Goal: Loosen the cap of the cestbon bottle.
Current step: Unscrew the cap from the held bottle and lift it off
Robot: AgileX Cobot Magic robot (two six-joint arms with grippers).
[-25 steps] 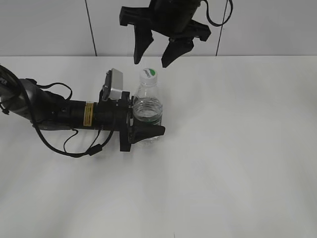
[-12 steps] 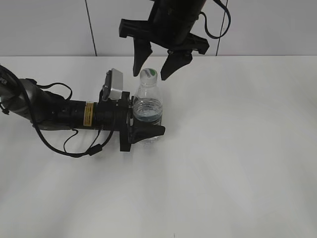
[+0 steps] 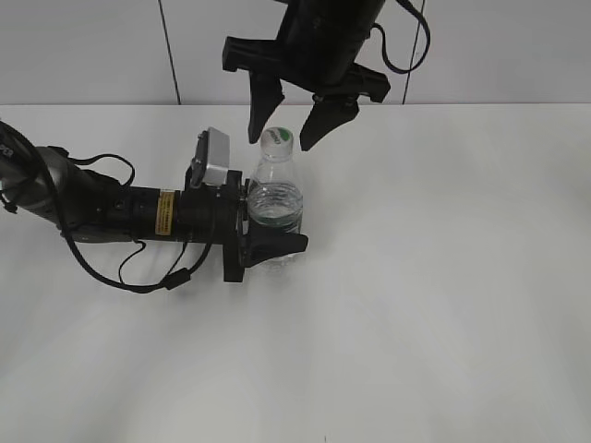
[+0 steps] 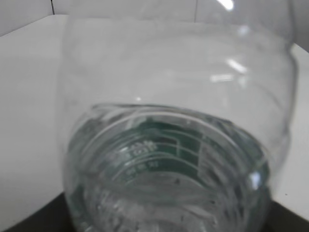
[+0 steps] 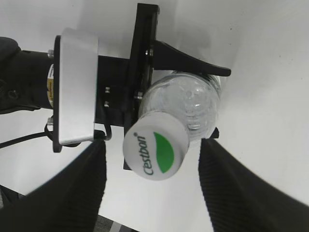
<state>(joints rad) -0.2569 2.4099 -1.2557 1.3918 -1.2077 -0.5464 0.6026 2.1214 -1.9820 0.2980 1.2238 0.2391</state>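
The cestbon bottle (image 3: 274, 205) stands upright on the white table, clear and ribbed with a dark green label band. It fills the left wrist view (image 4: 178, 121). Its white cap (image 3: 275, 138) with a green mark sits on top and shows from above in the right wrist view (image 5: 155, 149). My left gripper (image 3: 271, 235) reaches in from the left and is shut on the bottle's lower body. My right gripper (image 3: 286, 129) hangs from above, open, with one finger on each side of the cap and not touching it. In the right wrist view (image 5: 152, 186) its fingers flank the cap.
The left arm (image 3: 111, 210) lies low across the left of the table (image 3: 443, 277), with black cables looping beside it. A grey wall (image 3: 83, 51) with a dark seam stands behind the table's far edge.
My right gripper has come down a little toward the cap and has stayed open. The left gripper and the bottle have not moved.
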